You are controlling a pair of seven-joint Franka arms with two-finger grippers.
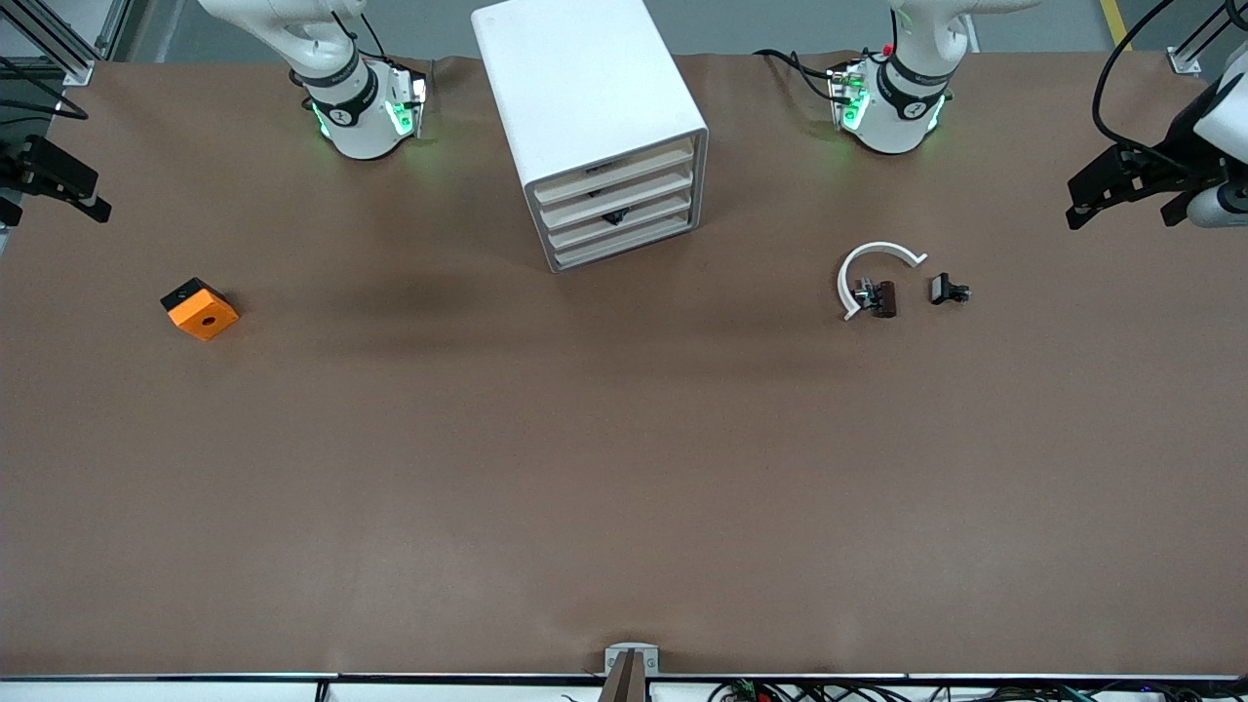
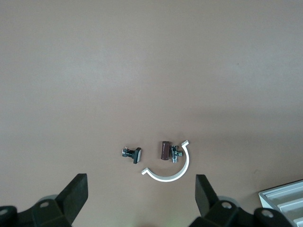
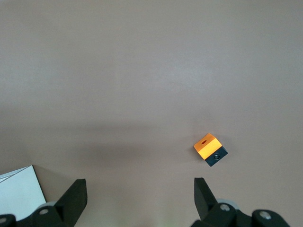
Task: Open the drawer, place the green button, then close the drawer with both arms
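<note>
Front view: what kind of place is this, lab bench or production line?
Probably a robot lab bench, not a line. Two arm bases stand at one edge of a brown-covered table, aluminium framing shows at a corner, and only test props lie out: a white four-drawer cabinet, an orange block, a white C-shaped ring.

White jointed arms (image 1: 341,97) — black bands, green lights — black fingers (image 2: 78,194).

You are looking down on a brown table (image 1: 624,468). At top centre stands a white cabinet (image 1: 585,107), its four drawers (image 1: 619,210) shut. An orange block (image 1: 202,310) lies at middle left of the frame. At middle right, a white C-shaped ring (image 1: 871,263) curves around a small brown part (image 1: 882,298); a small black clip (image 1: 946,290) lies just beside them.
</note>
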